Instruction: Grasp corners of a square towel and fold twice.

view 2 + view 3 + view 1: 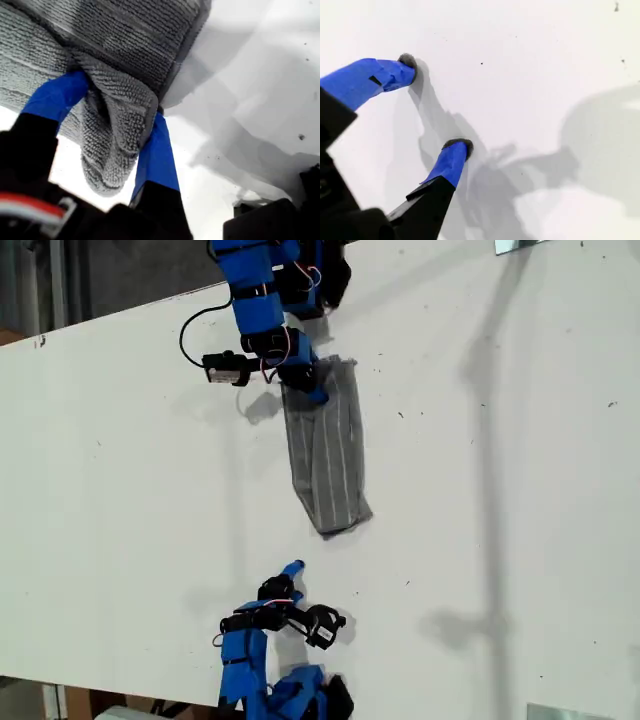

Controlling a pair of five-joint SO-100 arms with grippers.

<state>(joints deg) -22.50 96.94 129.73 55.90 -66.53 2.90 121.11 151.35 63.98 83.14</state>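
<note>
My first gripper point(117, 135) is clamped on a towel point(328, 455) corner w/ the towel folded once. My second gripper point(435, 107) sits at 6 o'clock, jaws apart, empty. Next, probably: 2nd fold.

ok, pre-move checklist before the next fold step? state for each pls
1. My first gripper holds cloth: ok, fingers pinch a bunched bit of the towel.
2. Which corner is pinched: cannot tell, fabric is bunched.
3. My second gripper empty and open: ok, only bare table beneath it.
4. Second gripper clear of the towel: ok, apart from its near end in the exterior view.
5. Towel folded into a narrow strip: ok.
6. Edges aligned: cannot tell.
</note>
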